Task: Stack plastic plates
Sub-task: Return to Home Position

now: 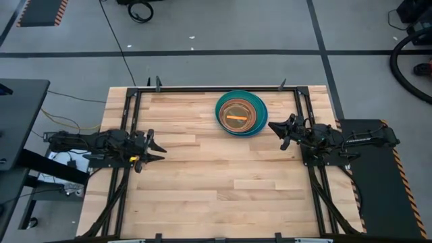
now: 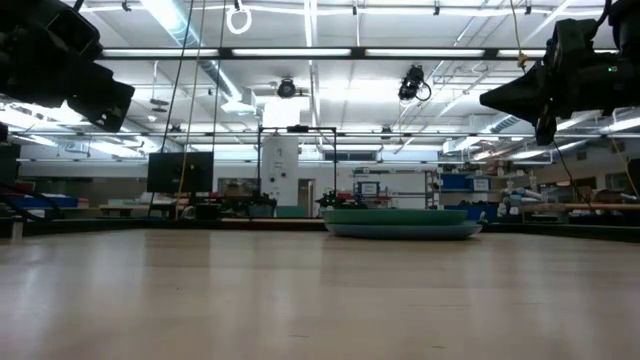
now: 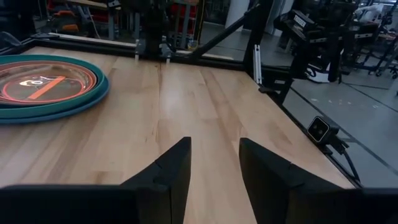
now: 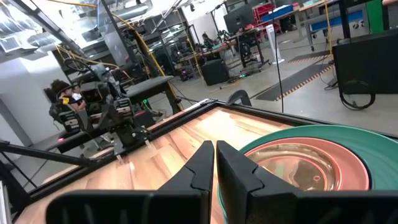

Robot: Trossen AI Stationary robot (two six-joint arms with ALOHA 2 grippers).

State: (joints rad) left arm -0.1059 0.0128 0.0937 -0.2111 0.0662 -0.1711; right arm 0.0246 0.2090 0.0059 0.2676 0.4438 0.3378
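One plate stack (image 1: 241,113), orange top (image 1: 237,117) overhead only

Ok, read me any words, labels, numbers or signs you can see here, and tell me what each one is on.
No words or numbers can be read in any view.
Plate stack: an orange bar and a small mark on top, too blurred to read.
Dark platform: orange-and-black hazard stripes along its edge, no words.

The left arm (image 1: 94,143) and right arm (image 1: 351,140) are matte black, with blunt wedge-shaped fingers (image 3: 171,171)
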